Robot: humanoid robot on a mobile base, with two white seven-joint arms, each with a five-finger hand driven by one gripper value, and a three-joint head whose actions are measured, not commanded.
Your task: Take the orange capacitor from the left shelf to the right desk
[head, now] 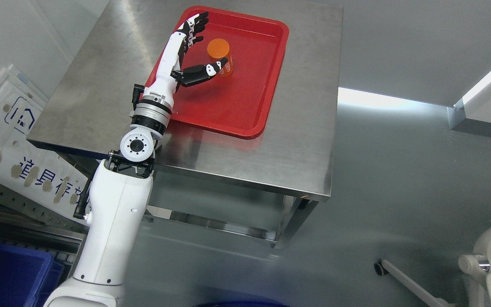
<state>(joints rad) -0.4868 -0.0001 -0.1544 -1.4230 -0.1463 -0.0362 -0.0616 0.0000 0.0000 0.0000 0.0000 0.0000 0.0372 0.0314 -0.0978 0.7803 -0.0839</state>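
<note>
While fingers spread wide, robot hand (pixel 200 49) thumb touches orange capacitor (pixel 220 57) in red tray (pixel 245 119).

Left arm (pixel 113 213): glossy white shell, small dark screw dots. Elbow joint: round white cap, black centre, ring of holes. Silver ribbed wrist collar toward 12 o'clock, black bracket beside it. Left hand (pixel 188 51): white back, black fingers (pixel 196 23) with white knuckle patches.

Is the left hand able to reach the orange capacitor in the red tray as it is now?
Probably yes. The left hand is open right beside the orange capacitor in the red tray, its thumb at the cylinder's side, and nothing stands between them.
</note>
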